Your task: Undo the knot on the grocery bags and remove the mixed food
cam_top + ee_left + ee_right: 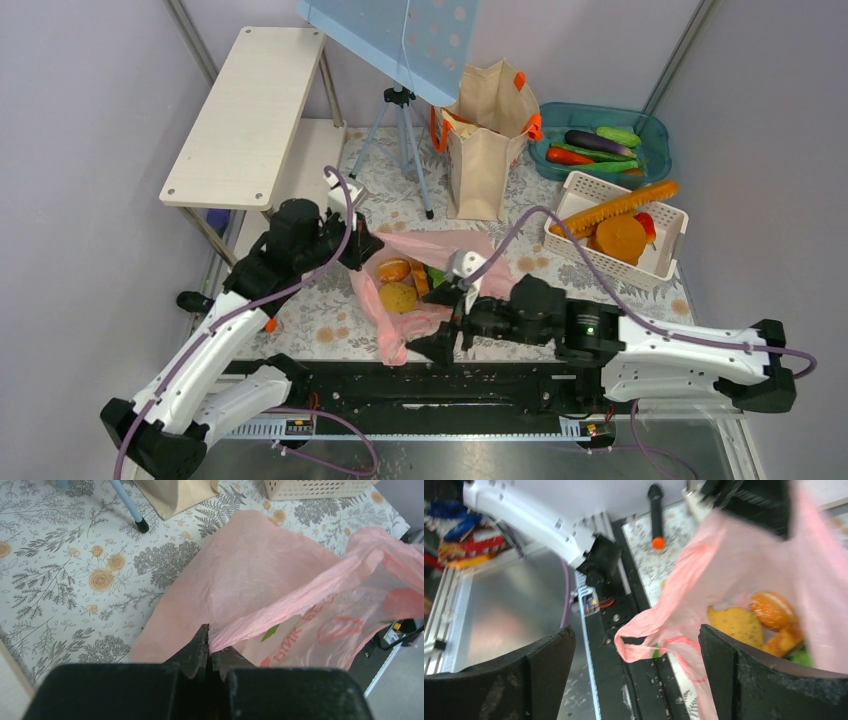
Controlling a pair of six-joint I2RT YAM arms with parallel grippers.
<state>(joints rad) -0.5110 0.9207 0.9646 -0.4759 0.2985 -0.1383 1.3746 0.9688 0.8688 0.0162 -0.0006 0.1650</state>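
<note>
The bag [415, 290] lies mid-table, mouth open, so the knot seems undone. The left gripper [209, 655], jaws closed, pinches its 10 o'clock edge; the right gripper [636, 645] gapes empty at 5 o'clock. Food [398, 296] remains inside.

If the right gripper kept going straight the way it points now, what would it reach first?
Most likely the loose loop handle of the pink bag, which hangs between the open fingers of the right gripper. Beyond it lies the black rail; depth is unclear.
</note>
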